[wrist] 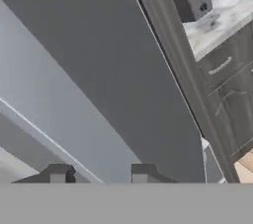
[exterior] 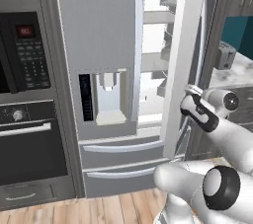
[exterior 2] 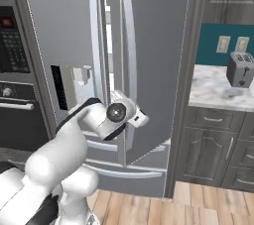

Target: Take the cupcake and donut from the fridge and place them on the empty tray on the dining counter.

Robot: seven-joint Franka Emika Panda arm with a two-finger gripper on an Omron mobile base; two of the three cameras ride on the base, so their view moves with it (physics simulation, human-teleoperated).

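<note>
Fridge (exterior: 106,45) fills the middle of both base views: left door shut, with the water dispenser (exterior: 109,97) set in it; right door (exterior: 185,55) swung partway out, so a tall gap shows the white interior. Judged reason for the half-open door: access to the shelves, since the task's food is stored inside. Arm reaches forward from the base to the right door's outer face; the wrist sits low against that door, near its free edge, in the right base view. Tool (wrist: 99,173) seen from the hand view: two dark tips with a moderate gap between them, pointed along the grey door panel. Jaws partly open; the door's handle visible between the tips, and whether they bear on the door edge or handle cannot be told from these frames. Interior contents: white shelves (exterior: 158,18) and some pale, rounded shapes on the upper levels, too washed out to identify. Cupcake and donut not made out; presumably further in on a shelf, hidden by the door and glare. To the right, a marble countertop (exterior 2: 218,90) carries a grey toaster (exterior 2: 240,69). Black oven (exterior: 27,134) stands left of the fridge. Task judged at its opening stage, nothing retrieved yet.
</note>
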